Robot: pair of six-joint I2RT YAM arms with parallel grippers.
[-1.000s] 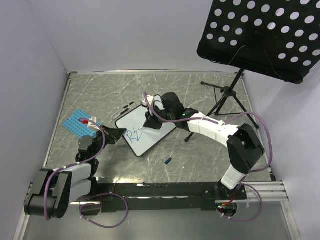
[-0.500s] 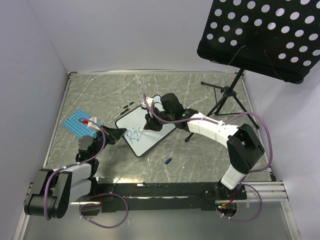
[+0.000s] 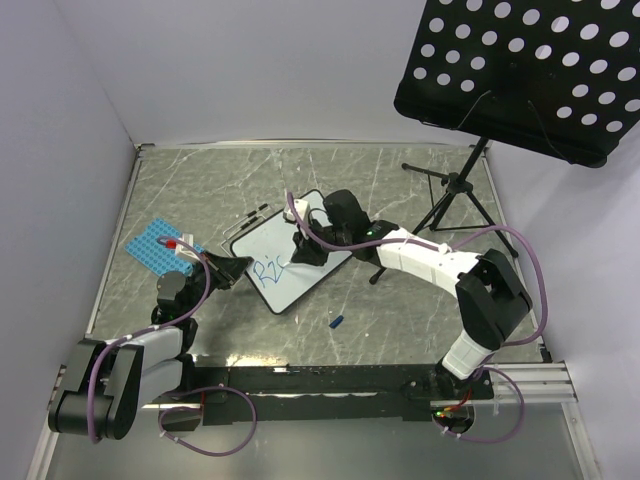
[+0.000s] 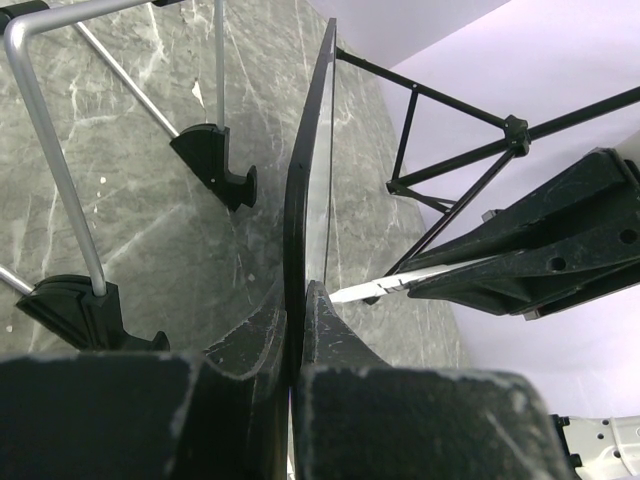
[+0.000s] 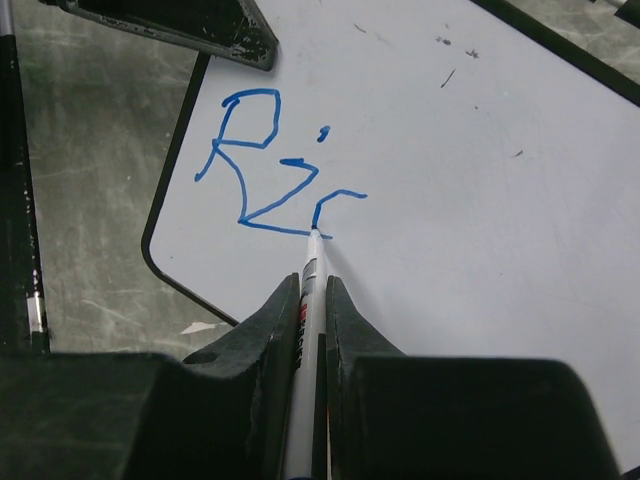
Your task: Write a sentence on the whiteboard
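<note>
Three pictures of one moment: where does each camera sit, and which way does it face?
Top external: high behind the arms, looking down on the table; left arm and right arm show.
Left wrist: on that wrist, sighting edge-on along the whiteboard; left fingers pinch its frame.
Right wrist: on that wrist, looking down the marker at the blue writing; right fingers grip it.
Shared: all three see the whiteboard.

One whiteboard [image 3: 302,283], one marker [image 5: 312,255], one blue studded plate [image 3: 150,248], one music stand [image 3: 520,70], one small blue cap [image 3: 337,322]. Two grippers: left gripper [image 3: 238,268], right gripper [image 5: 313,288]. Two silver wire legs with black feet. Three blue characters of sentence [image 5: 300,165].
</note>
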